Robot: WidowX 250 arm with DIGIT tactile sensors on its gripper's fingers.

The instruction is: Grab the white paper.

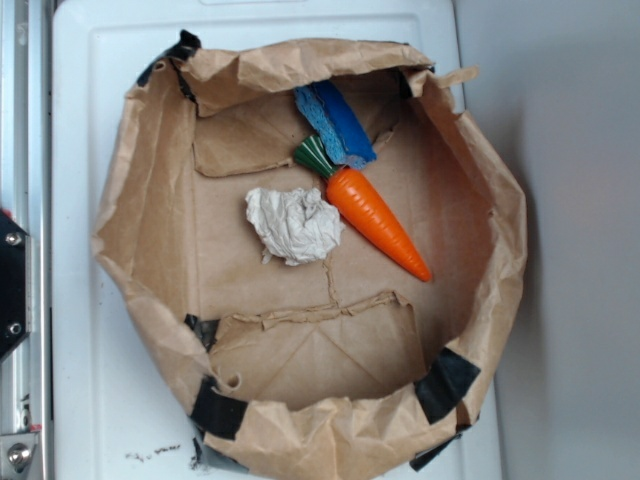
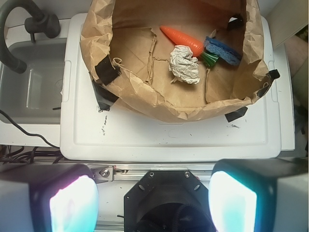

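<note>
We see the white paper, a crumpled wad, lying on the floor of the brown paper bag, which stands open with its rim rolled down on a white surface. Taking the orange carrot as our landmark, the wad sits just beside its thick end, touching or nearly touching it; we cannot tell which. The carrot's green top lies against a blue sponge near the bag's wall. Black tape patches mark the bag's rim. In the wrist view our hand hangs well apart from the carrot, outside the bag, its two fingers spread wide and holding nothing. A grey sink lies beside the surface.
</note>
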